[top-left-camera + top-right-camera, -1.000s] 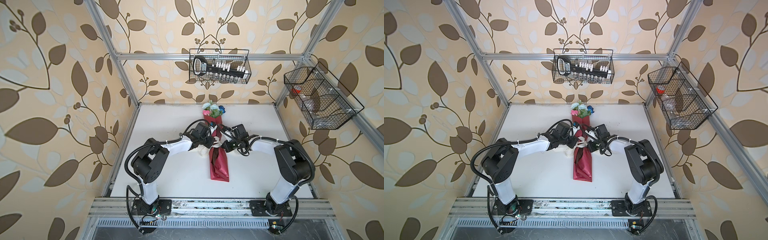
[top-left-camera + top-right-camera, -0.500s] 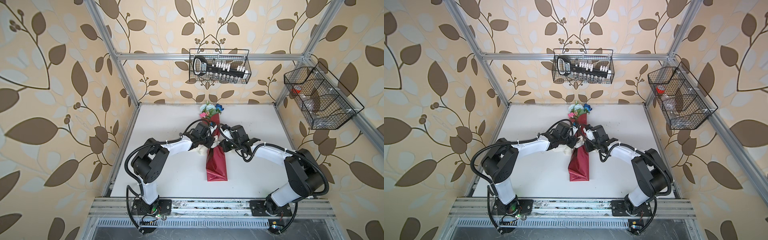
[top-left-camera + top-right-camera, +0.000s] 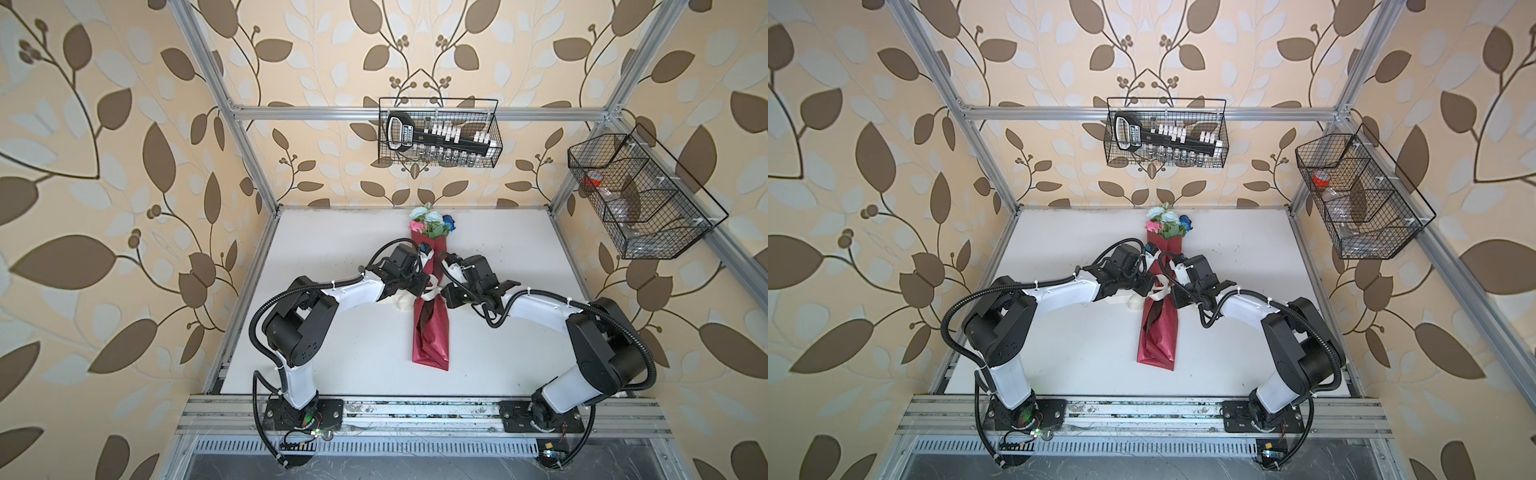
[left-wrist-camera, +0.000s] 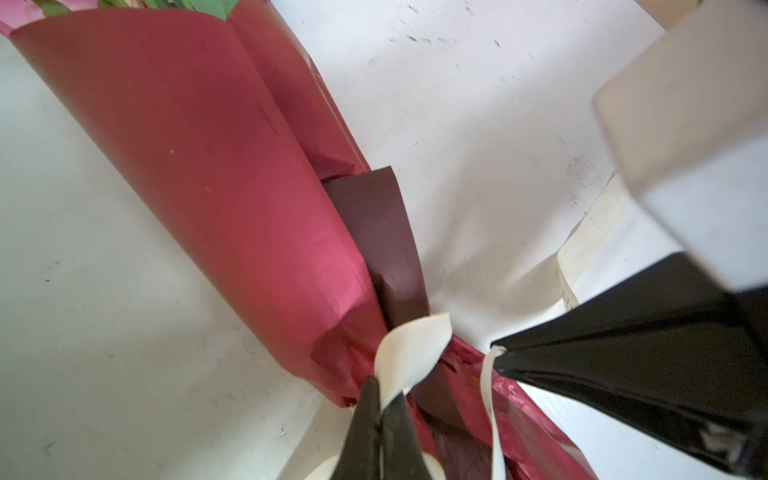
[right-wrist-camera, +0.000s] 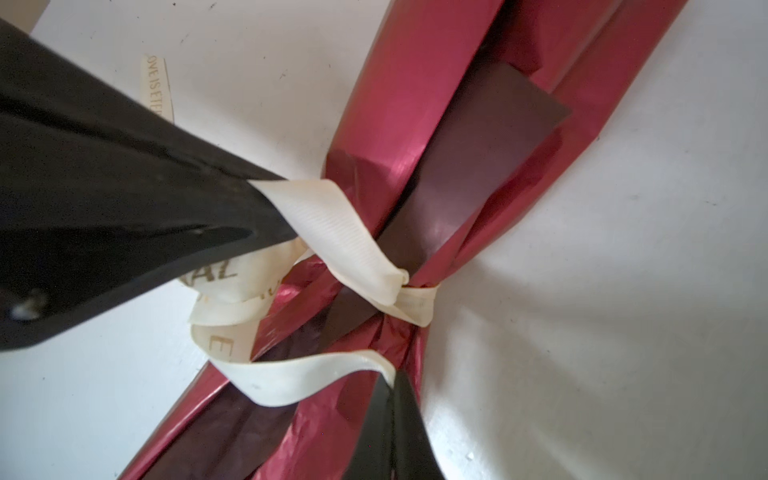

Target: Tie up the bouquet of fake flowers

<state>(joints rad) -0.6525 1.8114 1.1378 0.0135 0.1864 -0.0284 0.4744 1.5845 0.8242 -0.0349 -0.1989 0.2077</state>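
The left gripper point(image 4: 380, 395) and right gripper point(image 5: 392, 380) each pinch a strand of cream printed ribbon point(image 5: 332, 224) tied round the shiny red wrapping cone point(image 3: 432, 332) between them, which holds the pink-and-blue bouquet of fake flowers point(image 3: 430, 220).

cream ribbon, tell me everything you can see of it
The cream ribbon is ribbed fabric with gold printed letters. It is cinched round the pinched waist of the red wrapping sheet, its strands crossing there. The left gripper and right gripper are each shut on a strand; slack loops bunch beside the sheet.
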